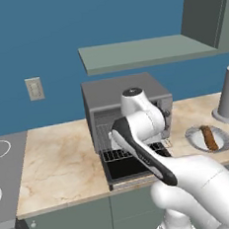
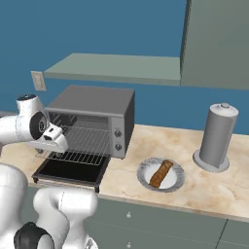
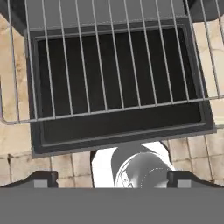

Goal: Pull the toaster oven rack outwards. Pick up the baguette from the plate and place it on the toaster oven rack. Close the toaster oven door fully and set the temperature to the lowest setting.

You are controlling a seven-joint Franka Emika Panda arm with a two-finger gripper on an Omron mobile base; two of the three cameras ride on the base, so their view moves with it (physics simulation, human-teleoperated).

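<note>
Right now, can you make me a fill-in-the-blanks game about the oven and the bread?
1. The oven door is ____.
2. The baguette lies on the ____.
3. The rack sticks out over the ____.
4. The end effector holds ____.

Missing words: open; plate; door; nothing

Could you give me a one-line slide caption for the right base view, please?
Rack pulled out over the open door, open gripper at its front edge, baguette waiting on the plate.
</note>
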